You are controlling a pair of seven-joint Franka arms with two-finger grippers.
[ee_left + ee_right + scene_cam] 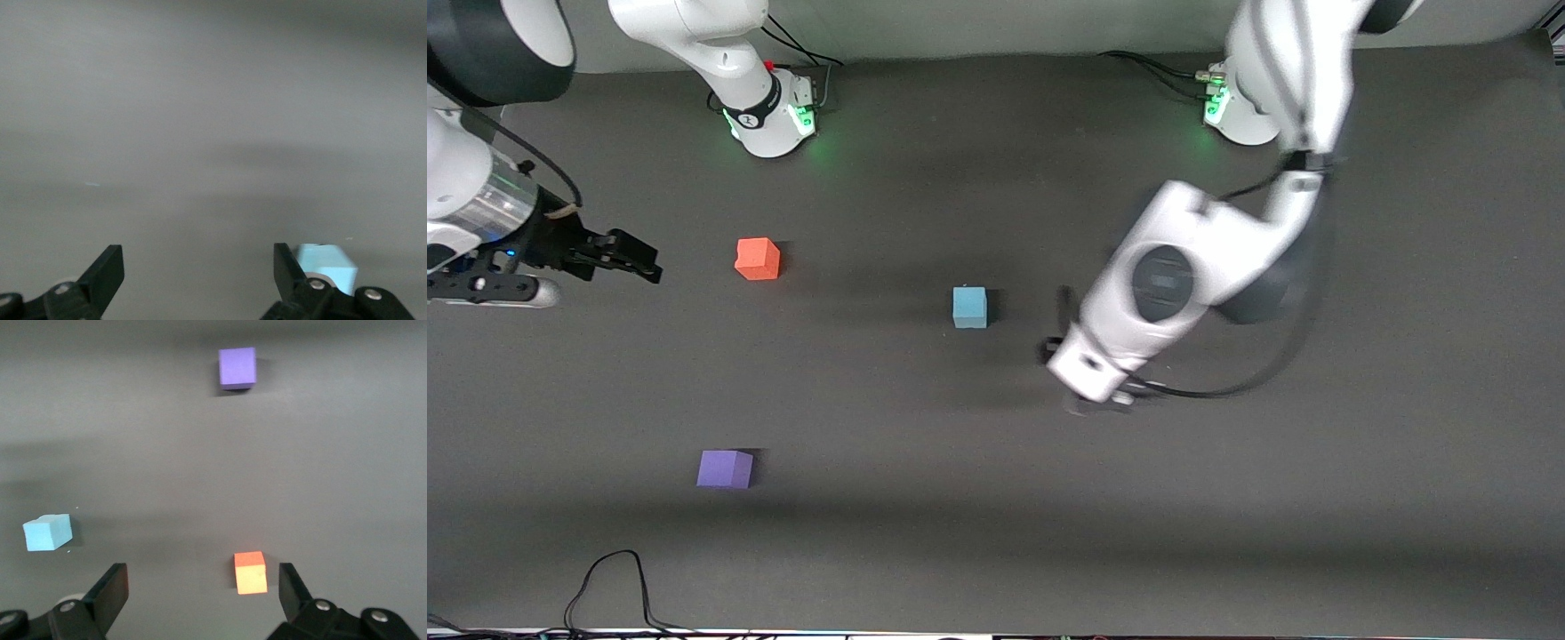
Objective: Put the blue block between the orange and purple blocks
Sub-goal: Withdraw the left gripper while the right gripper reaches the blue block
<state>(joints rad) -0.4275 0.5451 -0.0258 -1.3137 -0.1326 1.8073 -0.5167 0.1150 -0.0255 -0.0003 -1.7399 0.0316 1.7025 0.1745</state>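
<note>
Blue block [969, 307]: mid-frame in the front view, resting on the dark table [996, 498], held by nothing.
Orange block [757, 259]: upper left of the blue one, well apart.
Purple block [725, 468]: lower left of the frame, nearest the front camera.
Left gripper [199, 273]: fingers spread and empty, beside the blue block, right of centre.
Right gripper [202, 588]: released, empty, at the frame's left edge, beside the orange block; this arm is moving.

Even overhead light, soft shadows, left arm [1183, 284] motion-blurred, wrist views hazy
</note>
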